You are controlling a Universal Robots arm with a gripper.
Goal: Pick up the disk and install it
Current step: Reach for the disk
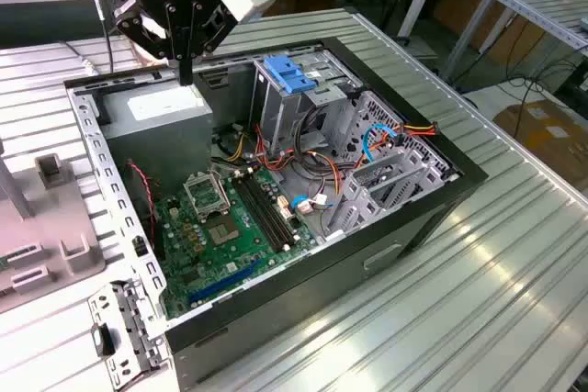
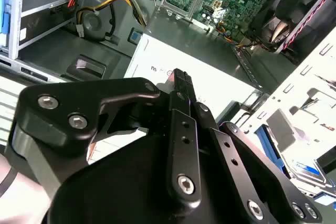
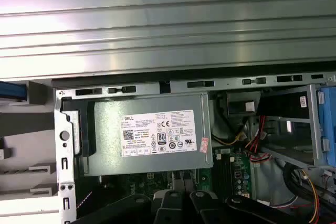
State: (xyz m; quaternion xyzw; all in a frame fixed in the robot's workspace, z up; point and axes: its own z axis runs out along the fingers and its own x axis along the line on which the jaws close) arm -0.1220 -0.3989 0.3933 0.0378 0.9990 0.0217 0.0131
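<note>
Gripper (image 1: 186, 78) poised over open computer case (image 1: 276, 319), fingers pressed together, nothing held, tips just above grey power supply (image 1: 156, 115). Disk (image 3: 11, 92) located outside case, beyond wall nearest power supply, apart from gripper.

My gripper (image 1: 186, 76) hangs tip-down with its fingers pressed together and nothing between them. Right below it is the grey power supply box (image 1: 165, 130) with a white label, in one corner of the open computer case (image 1: 367, 254). Near my gripper, toward the exterior view's right, a pale-blue ribbed clip (image 1: 288, 73) sits on top of the metal drive cage (image 1: 276, 112). Lower in the case, well away from my gripper, lies the green motherboard (image 1: 216, 236). The case stands on the ribbed metal worktop (image 1: 459, 319).
</note>
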